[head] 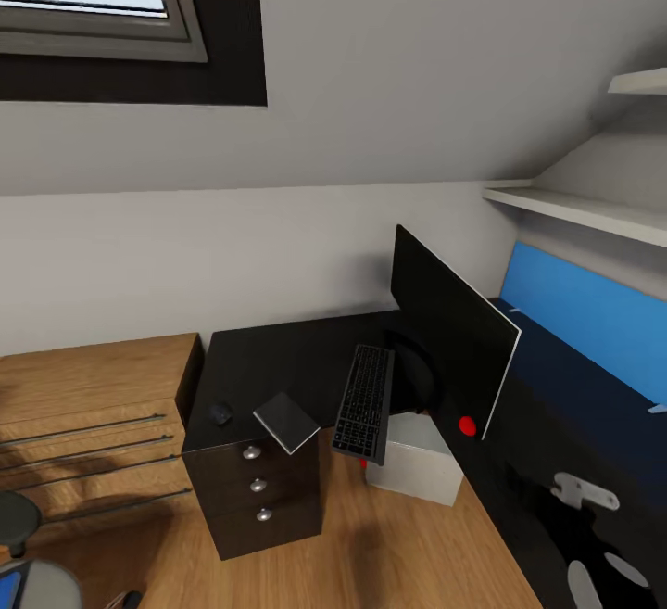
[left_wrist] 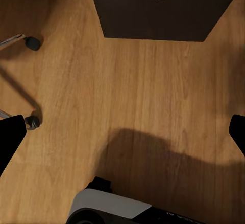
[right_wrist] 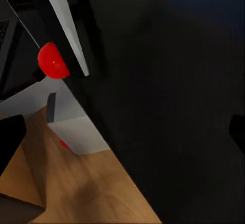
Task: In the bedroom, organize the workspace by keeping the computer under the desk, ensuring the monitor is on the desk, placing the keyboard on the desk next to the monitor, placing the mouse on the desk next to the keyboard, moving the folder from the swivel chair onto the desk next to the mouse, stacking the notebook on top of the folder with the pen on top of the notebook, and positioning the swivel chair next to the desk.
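One L-shaped desk [head: 278,359] fills the corner under the sloped ceiling, its black tabletop running along the wall and down the right side in front of a blue back panel [head: 593,312]. One monitor [head: 451,336] stands on it, turned at an angle, with a red dot at its lower corner. One keyboard [head: 364,402] lies just beside the monitor's stand, its near end jutting past the tabletop edge. One notebook [head: 286,422] with a grey cover sits tilted at the front edge above the drawers, and one small dark mouse [head: 220,413] rests near it, closer to the left end. Three round silver knobs mark the drawer stack [head: 257,488]. One light computer [head: 414,461] stands on the wood floor [head: 389,544] beneath the keyboard's overhang. A light-wood dresser [head: 88,424] stands to the left.

In the left wrist view, the left gripper [left_wrist: 122,132] hangs over the floor with its jaws spread wide apart and nothing between them; two castors of the swivel chair [left_wrist: 31,121] show there. In the right wrist view, the right gripper [right_wrist: 122,132] is likewise parted and empty, above the black tabletop near the monitor's red dot.
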